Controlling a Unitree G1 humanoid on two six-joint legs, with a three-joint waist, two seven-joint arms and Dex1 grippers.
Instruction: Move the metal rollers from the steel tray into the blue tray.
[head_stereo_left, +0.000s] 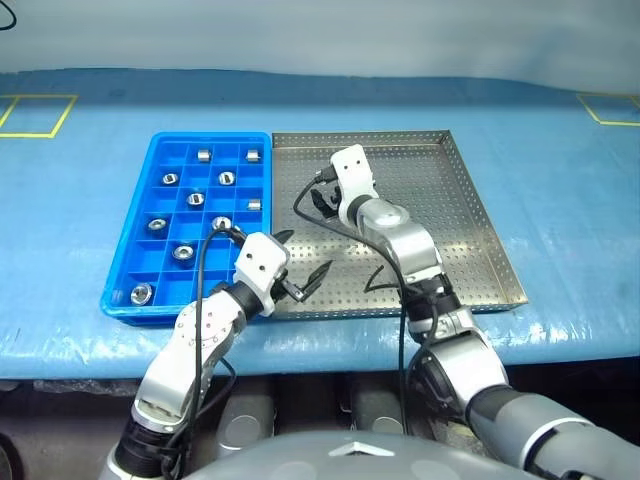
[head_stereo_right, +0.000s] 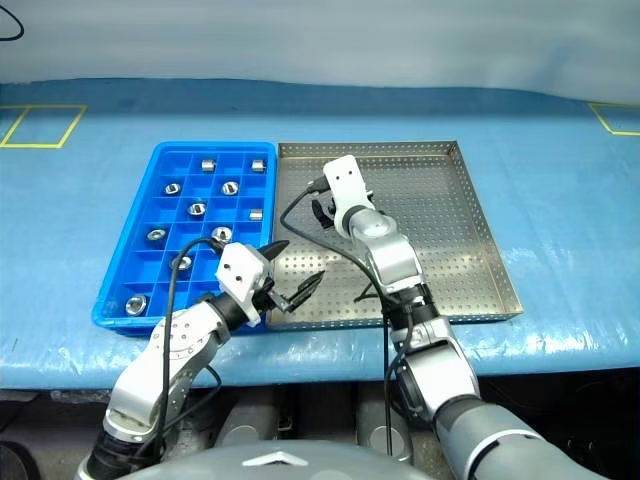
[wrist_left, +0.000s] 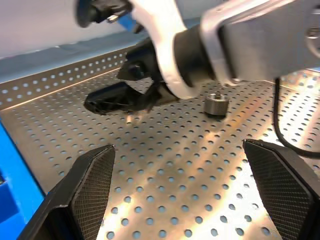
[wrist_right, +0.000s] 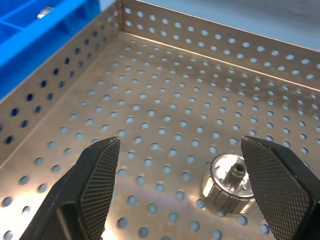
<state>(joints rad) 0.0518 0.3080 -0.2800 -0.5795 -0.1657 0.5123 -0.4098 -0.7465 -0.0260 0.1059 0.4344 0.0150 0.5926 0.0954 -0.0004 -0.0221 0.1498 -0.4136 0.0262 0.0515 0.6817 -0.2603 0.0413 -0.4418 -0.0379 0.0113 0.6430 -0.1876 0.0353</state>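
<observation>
One roller (wrist_right: 229, 187) was left in the steel tray (head_stereo_left: 470, 230), standing on end with its hole facing up, in the part of the tray near the blue tray (head_stereo_left: 150, 175). The right claw (wrist_right: 175, 185) hung just over it with its fingers wide apart and nothing between them; the roller lay a little ahead of the claw, close against the inside of one finger rather than centred in the gap. I judged the right arm much the nearer, and a small sideways shift looked needed before closing. The left claw (head_stereo_left: 303, 268) hovered over the steel tray's near corner beside the blue tray, also spread open and empty, pointing across toward the roller (wrist_left: 216, 104). Nine or so rollers (head_stereo_left: 195, 199) already sat in blue compartments. From the head, the right wrist hid the last roller, and I could not tell whether a fingertip touched it
</observation>
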